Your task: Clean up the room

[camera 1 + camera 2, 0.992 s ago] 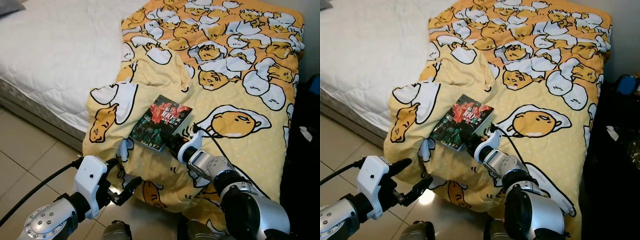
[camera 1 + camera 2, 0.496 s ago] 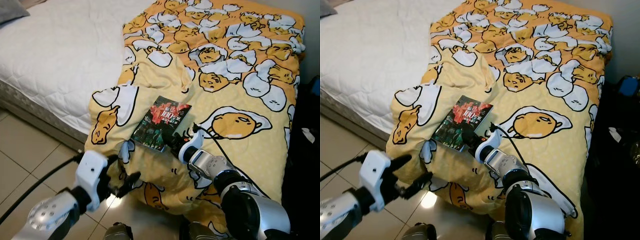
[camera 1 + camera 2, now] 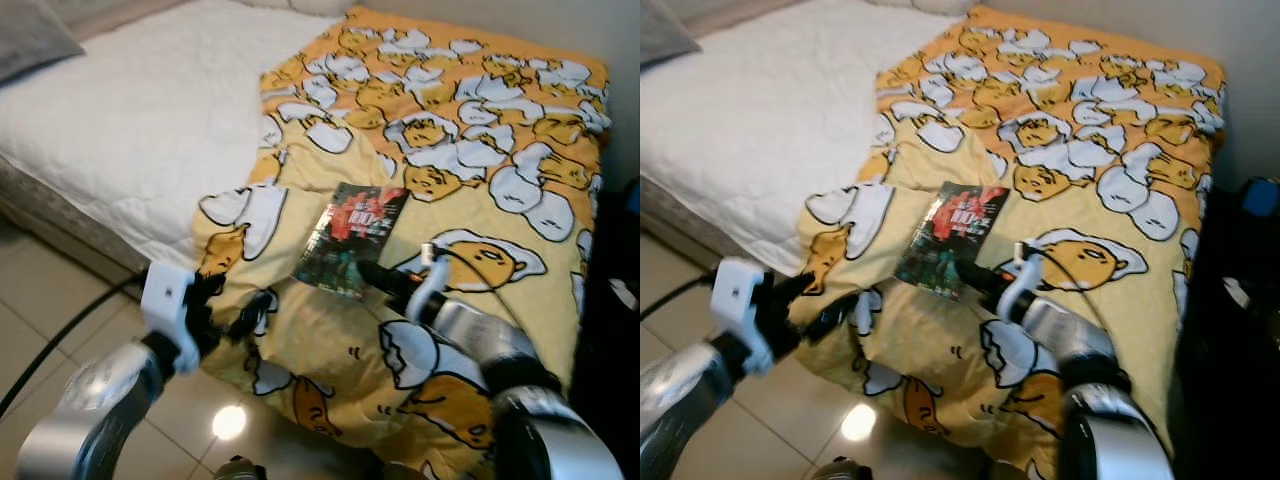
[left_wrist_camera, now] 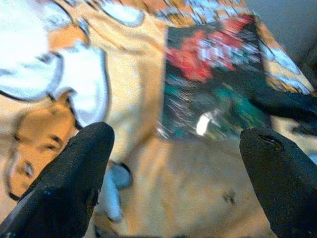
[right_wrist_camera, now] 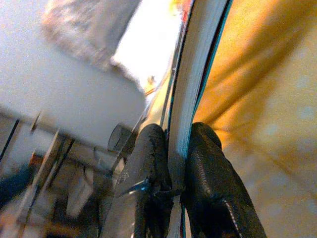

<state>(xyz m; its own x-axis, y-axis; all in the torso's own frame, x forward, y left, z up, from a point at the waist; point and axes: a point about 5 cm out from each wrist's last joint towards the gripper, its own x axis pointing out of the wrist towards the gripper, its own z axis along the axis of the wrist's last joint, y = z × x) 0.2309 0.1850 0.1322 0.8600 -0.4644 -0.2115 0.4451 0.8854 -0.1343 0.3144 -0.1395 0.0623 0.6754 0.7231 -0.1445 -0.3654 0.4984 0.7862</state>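
Note:
A dark paperback book (image 3: 350,238) with red lettering is held up off the yellow egg-print blanket (image 3: 480,150) near the bed's foot edge. My right gripper (image 3: 378,276) is shut on the book's near edge; in the right wrist view both black fingers (image 5: 151,168) pinch the white page block (image 5: 190,99). My left gripper (image 3: 228,315) stands open at the blanket's hanging front edge, left of the book. In the left wrist view its two fingertips (image 4: 81,163) are wide apart with the book (image 4: 213,84) ahead between them.
A white mattress (image 3: 130,120) lies to the left of the blanket, with a grey pillow (image 3: 30,35) at its far left. Beige floor tiles (image 3: 40,300) lie below the bed edge. Dark objects (image 3: 615,280) stand against the bed's right side.
The camera has shifted, so the whole scene sits differently. My left gripper has risen a little at the blanket's front edge. My right gripper stays shut on the book.

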